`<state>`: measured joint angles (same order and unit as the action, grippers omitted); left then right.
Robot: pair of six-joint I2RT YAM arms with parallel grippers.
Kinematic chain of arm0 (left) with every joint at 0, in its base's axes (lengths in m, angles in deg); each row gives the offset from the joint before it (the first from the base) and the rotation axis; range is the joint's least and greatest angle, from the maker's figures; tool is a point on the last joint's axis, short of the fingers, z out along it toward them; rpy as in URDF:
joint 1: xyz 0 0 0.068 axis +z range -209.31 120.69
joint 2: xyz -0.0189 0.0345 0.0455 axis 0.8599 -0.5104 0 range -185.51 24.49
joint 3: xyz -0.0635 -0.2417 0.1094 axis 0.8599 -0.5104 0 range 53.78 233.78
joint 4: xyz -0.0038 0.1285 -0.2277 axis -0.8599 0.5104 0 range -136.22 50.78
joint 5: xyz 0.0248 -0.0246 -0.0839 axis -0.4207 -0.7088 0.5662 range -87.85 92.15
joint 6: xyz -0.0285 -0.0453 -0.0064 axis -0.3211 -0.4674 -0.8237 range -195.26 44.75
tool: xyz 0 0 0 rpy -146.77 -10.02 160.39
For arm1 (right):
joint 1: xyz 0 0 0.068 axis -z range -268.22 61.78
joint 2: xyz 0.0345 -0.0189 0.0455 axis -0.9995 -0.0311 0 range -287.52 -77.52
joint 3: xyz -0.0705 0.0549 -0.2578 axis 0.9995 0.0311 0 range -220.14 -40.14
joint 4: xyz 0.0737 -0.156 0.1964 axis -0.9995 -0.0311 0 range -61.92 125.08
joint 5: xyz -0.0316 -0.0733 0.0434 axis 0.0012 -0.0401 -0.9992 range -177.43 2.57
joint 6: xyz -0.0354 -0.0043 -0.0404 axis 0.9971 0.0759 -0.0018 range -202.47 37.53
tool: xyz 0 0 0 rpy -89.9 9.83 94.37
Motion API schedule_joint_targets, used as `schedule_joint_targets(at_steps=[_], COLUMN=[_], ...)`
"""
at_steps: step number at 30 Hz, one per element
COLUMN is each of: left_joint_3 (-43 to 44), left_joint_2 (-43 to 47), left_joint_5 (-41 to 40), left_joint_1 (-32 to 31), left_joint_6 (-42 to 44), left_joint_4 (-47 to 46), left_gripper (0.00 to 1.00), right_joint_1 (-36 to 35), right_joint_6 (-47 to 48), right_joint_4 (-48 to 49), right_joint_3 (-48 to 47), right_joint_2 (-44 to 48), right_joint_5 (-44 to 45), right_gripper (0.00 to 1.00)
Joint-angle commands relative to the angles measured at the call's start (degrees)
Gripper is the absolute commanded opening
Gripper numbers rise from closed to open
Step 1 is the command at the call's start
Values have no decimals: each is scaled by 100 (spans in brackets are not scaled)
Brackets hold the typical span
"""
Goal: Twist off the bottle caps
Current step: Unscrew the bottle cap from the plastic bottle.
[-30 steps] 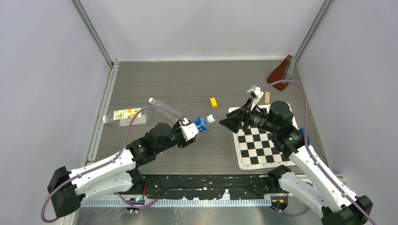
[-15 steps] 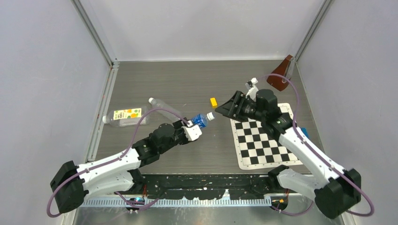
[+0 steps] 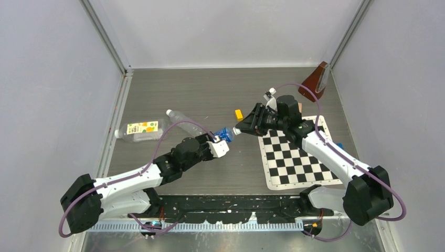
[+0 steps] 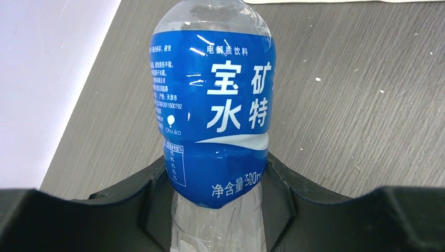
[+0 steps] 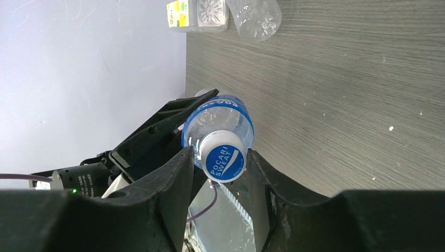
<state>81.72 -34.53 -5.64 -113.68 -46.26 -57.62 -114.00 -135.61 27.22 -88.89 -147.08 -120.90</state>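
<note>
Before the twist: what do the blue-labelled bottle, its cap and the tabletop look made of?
The blue-labelled bottle looks like thin clear plastic, see-through above a glossy printed film label. The cap seems opaque white moulded plastic, smooth, with a blue printed top. The table is probably matte grey wood-grain laminate, judging by its streaked grain.

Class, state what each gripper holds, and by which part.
Left gripper: blue-labelled bottle, by its lower body. Right gripper: fingers flank its cap; grip unclear.

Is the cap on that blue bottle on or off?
On: the cap sits on the blue-labelled bottle neck, between the fingers of the right gripper.
</note>
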Motion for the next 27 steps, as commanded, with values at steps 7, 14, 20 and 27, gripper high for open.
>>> schedule_joint_targets(at_steps=[7, 14, 20, 27], left_joint_3=[22, 5, 184, 393], left_joint_2=[122, 273, 264, 283], left_joint_5=[180, 450, 1775, 3503], left_joint_1=[-30, -25, 21, 259], left_joint_6=[-89, -668, -994, -1097], left_joint_4=[-627, -639, -333, 155], left_gripper=[0, 0, 0, 0], right_joint_1=[-32, -34, -40, -41], right_joint_6=[-101, 1051, 3437, 5654], right_joint_4=[609, 716, 1078, 812], right_joint_3=[-23, 89, 554, 818], right_joint_2=[-176, 318, 1363, 2081], right_joint_5=[-743, -1065, -843, -1430], right_gripper=[25, 4, 1, 1])
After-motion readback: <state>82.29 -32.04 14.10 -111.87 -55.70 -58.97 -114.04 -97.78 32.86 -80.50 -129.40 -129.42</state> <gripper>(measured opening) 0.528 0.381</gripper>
